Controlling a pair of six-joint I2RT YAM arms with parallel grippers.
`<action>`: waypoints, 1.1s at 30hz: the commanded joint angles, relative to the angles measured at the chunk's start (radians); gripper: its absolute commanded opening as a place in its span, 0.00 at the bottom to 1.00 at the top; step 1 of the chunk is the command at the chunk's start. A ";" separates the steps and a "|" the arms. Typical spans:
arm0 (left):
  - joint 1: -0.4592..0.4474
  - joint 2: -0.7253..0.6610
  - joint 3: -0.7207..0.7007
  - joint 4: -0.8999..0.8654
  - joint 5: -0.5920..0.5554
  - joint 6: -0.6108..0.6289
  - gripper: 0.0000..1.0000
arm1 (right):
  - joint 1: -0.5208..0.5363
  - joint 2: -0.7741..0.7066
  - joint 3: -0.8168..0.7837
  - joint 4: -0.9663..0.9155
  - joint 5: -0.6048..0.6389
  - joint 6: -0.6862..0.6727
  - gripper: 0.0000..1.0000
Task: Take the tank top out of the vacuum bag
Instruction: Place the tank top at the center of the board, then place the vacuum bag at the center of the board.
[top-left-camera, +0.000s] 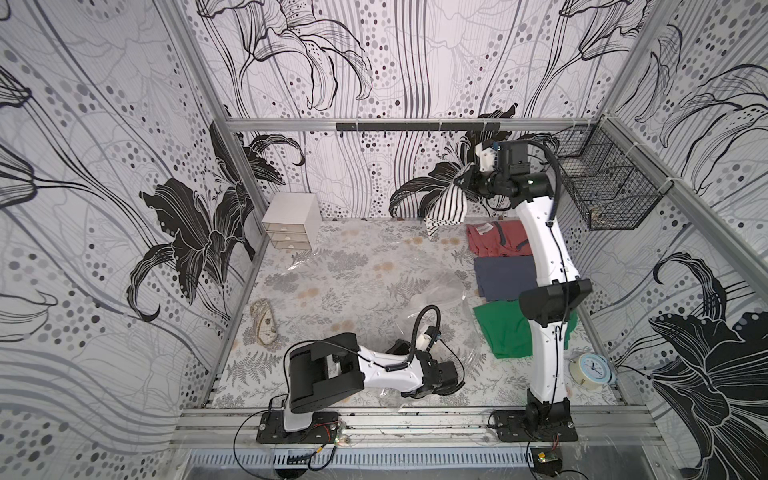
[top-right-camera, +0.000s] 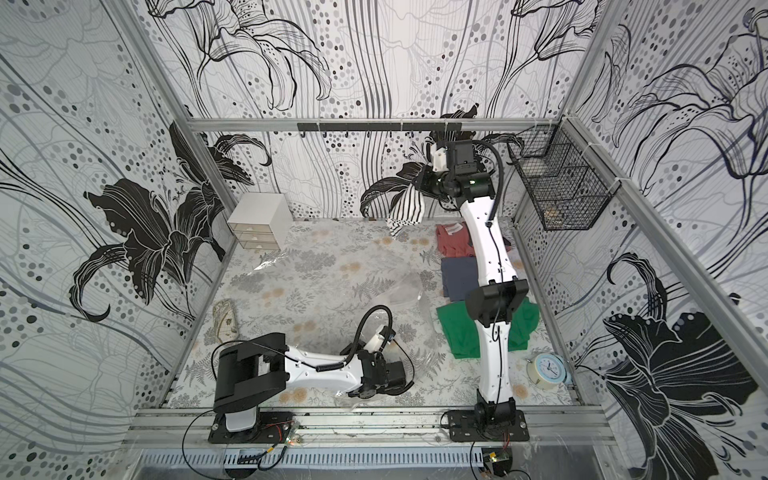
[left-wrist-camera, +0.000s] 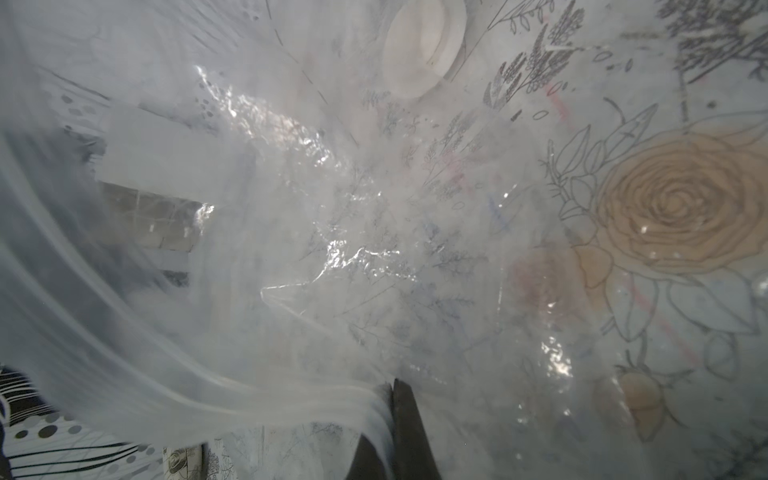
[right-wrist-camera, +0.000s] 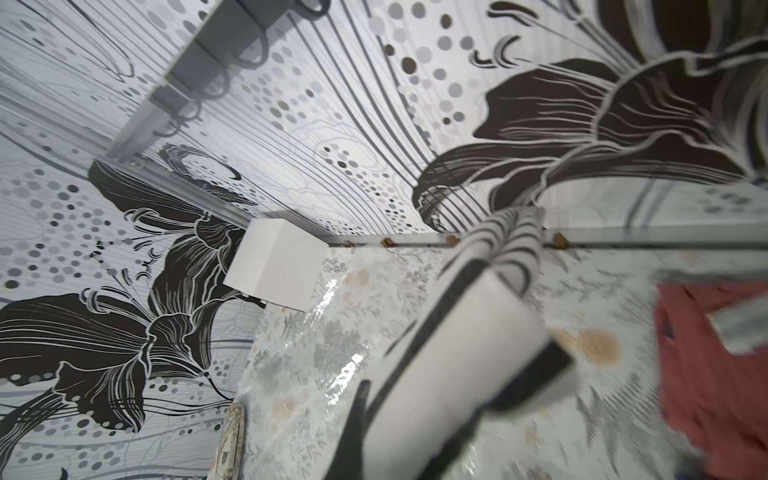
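Bimanual cell, shown in both top views. The right tool (top-left-camera: 465, 176) is raised near the back wall with its jaws pinched on a black-and-white striped tank top (top-left-camera: 446, 208), which hangs clear above the back of the floral-covered counter (top-left-camera: 374, 237), outside the vacuum bag (top-left-camera: 446, 286). The bag is spread, crinkled and transparent, across the counter; its round white valve disc (left-wrist-camera: 419, 45) is seen in the left wrist view, where the left tool (left-wrist-camera: 392, 388) is pressed together on a fold of the bag's film. Along the counter's right side, red (top-left-camera: 498, 239), navy (top-left-camera: 505, 276) and green (top-left-camera: 503, 328) garments lie in a row. The red garment carries a white neck label (top-left-camera: 482, 227) whose print is too small to read.
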 joint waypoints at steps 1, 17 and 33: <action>0.000 0.023 0.036 -0.067 -0.028 -0.053 0.00 | 0.033 0.172 0.091 0.353 -0.182 0.211 0.00; 0.000 0.040 0.084 -0.116 -0.072 -0.046 0.00 | -0.152 0.496 0.024 0.284 -0.331 0.159 0.01; 0.109 0.055 0.123 -0.124 -0.016 -0.083 0.00 | -0.188 0.377 0.085 0.151 -0.101 0.067 1.00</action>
